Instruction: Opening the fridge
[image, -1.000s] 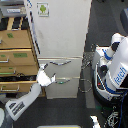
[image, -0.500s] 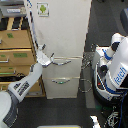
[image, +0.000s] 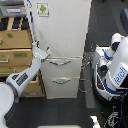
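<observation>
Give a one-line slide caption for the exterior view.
PR2 end effector at the white fridge's long vertical handle, door closed.

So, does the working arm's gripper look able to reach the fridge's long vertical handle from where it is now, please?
Probably yes: the gripper sits at the fridge door's lower left edge, right by the handle's lower end, with nothing between them.

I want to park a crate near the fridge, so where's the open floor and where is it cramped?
Bare dark floor lies below the fridge, between the working arm and the white robot base. More dark floor shows above that base, beside the fridge. It is crowded where the gripper meets the fridge's edge by the tan cabinet.
</observation>
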